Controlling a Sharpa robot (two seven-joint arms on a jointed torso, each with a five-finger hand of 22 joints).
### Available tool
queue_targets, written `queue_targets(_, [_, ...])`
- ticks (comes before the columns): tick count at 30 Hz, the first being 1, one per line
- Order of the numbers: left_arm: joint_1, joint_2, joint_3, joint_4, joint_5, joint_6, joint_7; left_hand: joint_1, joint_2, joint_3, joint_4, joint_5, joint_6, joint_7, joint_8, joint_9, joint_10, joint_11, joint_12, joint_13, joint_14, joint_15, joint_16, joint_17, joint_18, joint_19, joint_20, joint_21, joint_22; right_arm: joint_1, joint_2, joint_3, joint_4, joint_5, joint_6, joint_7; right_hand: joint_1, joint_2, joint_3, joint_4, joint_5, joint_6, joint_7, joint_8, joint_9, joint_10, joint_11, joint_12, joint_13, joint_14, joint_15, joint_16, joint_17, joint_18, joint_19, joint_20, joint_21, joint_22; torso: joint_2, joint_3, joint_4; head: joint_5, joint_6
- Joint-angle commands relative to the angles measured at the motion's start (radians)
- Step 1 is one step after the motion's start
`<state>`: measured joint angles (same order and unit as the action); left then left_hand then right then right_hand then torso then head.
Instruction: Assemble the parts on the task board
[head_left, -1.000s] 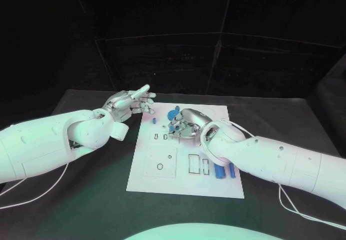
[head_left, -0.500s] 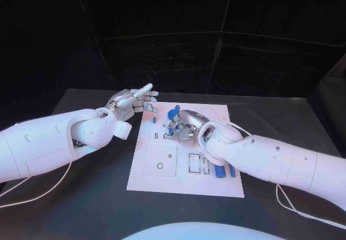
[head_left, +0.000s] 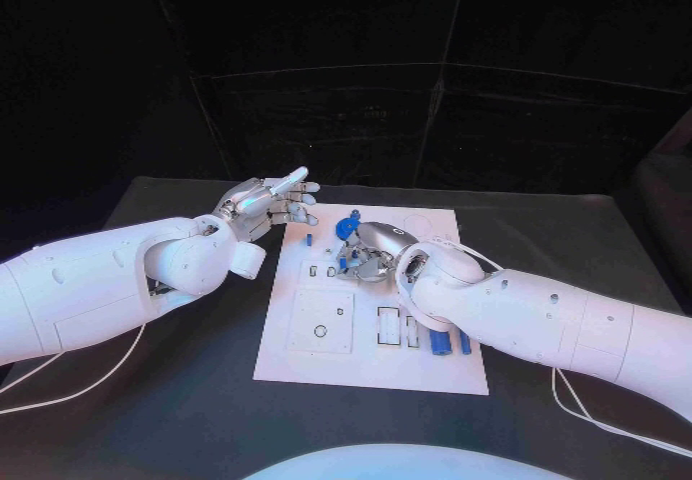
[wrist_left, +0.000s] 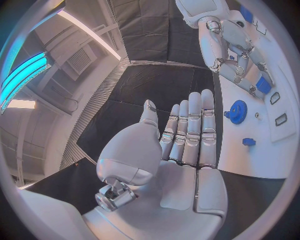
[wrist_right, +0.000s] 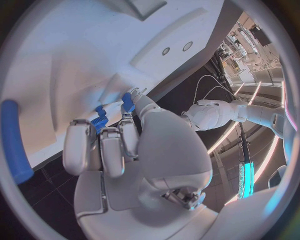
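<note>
This is a robotics lab or test cell set up for recording, not a home or shop. A matte black tabletop (head_left: 173, 400) carries a flat white rectangular task board (head_left: 325, 365) with cut-out slots, and dark black curtain panels (head_left: 433, 120) hang close behind it on thin framing. From the left wrist, an industrial ceiling shows overhead, with a slatted square ventilation grille (wrist_left: 79, 60), a long bright strip light (wrist_left: 87, 32) and a glowing cyan light panel (wrist_left: 24, 75); thin white cables (head_left: 65, 385) trail from the arms across the tabletop.
</note>
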<state>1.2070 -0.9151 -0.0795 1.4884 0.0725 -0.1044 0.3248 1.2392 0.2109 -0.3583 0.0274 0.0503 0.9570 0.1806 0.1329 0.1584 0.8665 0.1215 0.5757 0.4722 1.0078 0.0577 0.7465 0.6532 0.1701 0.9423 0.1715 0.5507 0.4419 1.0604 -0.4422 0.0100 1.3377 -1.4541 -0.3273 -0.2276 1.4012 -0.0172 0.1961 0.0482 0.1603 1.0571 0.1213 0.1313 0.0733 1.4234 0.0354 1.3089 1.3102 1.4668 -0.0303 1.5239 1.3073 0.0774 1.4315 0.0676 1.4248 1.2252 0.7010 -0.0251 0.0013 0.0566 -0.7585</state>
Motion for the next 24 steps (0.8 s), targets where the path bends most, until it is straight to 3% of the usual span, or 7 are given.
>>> queue_targets(1, [0.002,0.002,0.001,0.003,-0.028,0.007,0.022,0.010,0.002,0.000,-0.006,-0.003,-0.009,0.001,0.006,0.001,0.007,0.000,-0.007,-0.002,0.004,0.005,-0.004,-0.002,0.013,0.008,0.001,-0.006,-0.002,0.001,0.003,0.000,0.003,-0.019,0.025,-0.012,-0.002,-0.004,0.003,-0.003,-0.007,0.004,0.000,0.005,0.000,-0.006,0.000,-0.005,0.033,0.085,-0.008,0.000,0.179,-0.011,0.002,0.000,0.001,-0.001,0.000,-0.0004,0.0002,0.001,-0.001])
queue_targets(24, [0.002,0.004,0.001,-0.003,-0.036,0.005,0.012,0.011,0.003,-0.001,-0.008,-0.003,-0.009,0.001,0.009,0.002,0.008,0.000,-0.010,-0.009,0.005,0.006,-0.006,-0.005,0.013,0.012,0.001,-0.012,-0.008,0.001,0.003,-0.001,0.005,-0.038,0.050,-0.027,-0.012,-0.011,0.001,-0.001,-0.014,-0.001,0.003,-0.002,-0.001,-0.010,0.001,-0.011,0.029,0.085,-0.006,-0.001,0.178,-0.011,0.001,0.001,0.000,-0.003,0.000,-0.0006,-0.0001,-0.001,-0.005])
